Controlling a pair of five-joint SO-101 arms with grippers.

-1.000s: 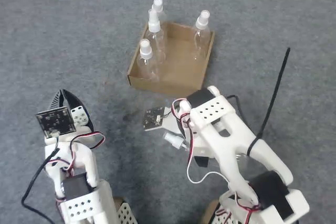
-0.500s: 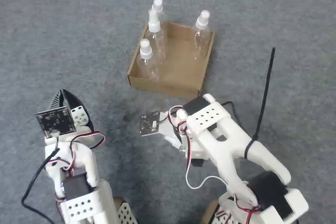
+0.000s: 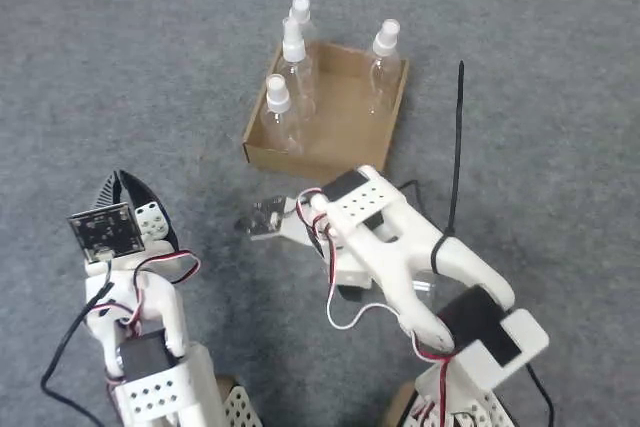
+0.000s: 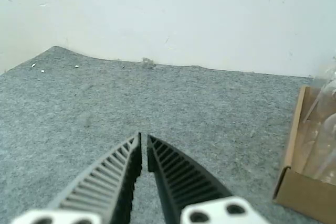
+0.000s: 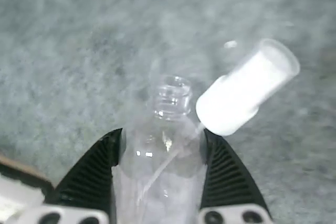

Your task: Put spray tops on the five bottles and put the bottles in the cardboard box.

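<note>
The right gripper's (image 5: 163,137) jaws clamp a clear bottle (image 5: 170,98) just on the near side of the cardboard box (image 3: 345,137). The bottle's neck is open, with the white spray top (image 5: 244,93) tilted beside it, not seated. Four capped bottles (image 3: 283,117) stand in the box, and the left gripper (image 4: 144,140) hovers over the grey desk (image 3: 150,77) at near left, its jaws almost closed and holding nothing.

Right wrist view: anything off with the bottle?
Yes. The bottle has a bare, open neck. The spray top hangs tilted beside the neck, not seated on it.
</note>
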